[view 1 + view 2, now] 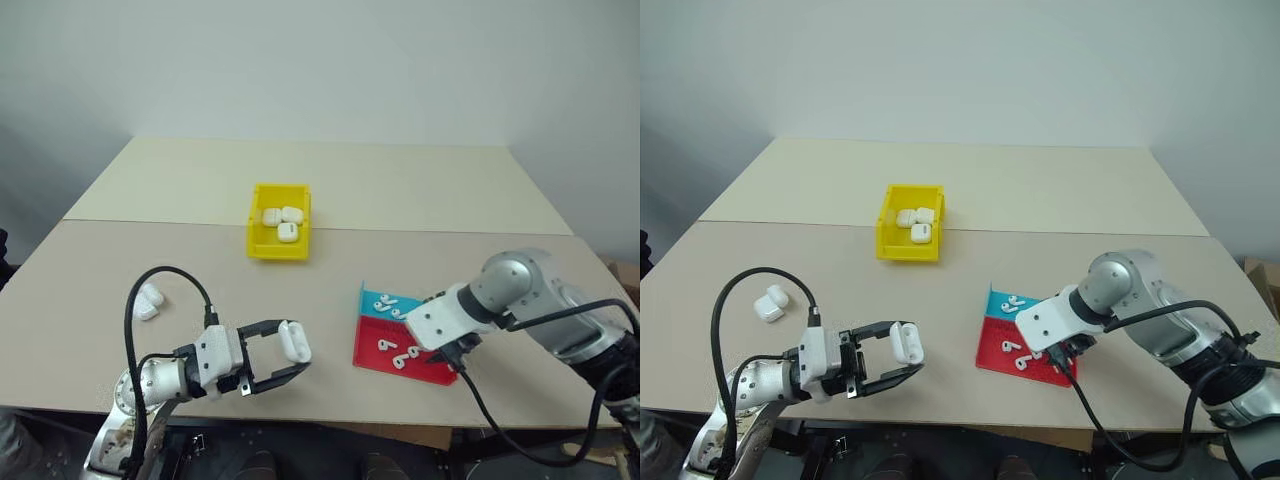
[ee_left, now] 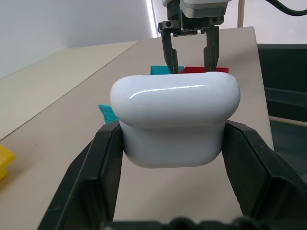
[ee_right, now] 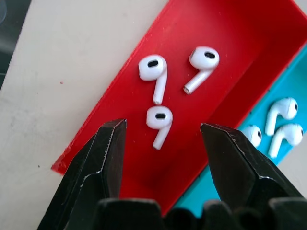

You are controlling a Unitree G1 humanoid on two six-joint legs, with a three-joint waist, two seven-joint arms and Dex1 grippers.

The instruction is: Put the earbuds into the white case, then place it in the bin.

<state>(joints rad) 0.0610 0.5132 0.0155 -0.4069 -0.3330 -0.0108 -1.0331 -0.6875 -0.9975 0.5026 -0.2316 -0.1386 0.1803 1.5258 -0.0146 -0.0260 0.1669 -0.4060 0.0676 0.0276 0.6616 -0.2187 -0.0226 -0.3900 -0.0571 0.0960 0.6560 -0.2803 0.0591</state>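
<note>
Earbuds (image 3: 159,125), tiny and glossy, lie loose in the red tray (image 3: 249,43), three in the right wrist view, with more in the blue tray (image 3: 288,84) beside it. We see the right gripper (image 3: 163,132) pointing down over the red tray, its jaws parted and empty, straddling the nearest bud without touching it. We judge each bud light, rigid and slippery, apt to skate or flick aside under a pinch; the bulbous head offers more purchase than the thin stem. The left gripper (image 1: 290,362) is clamped on the white case (image 1: 294,341), held off the table (image 1: 120,270) with its lid open. The case is smooth and rounded, so a grip across its flat sides seems safest. The bin (image 1: 258,243) stands well apart, already holding three cases.
</note>
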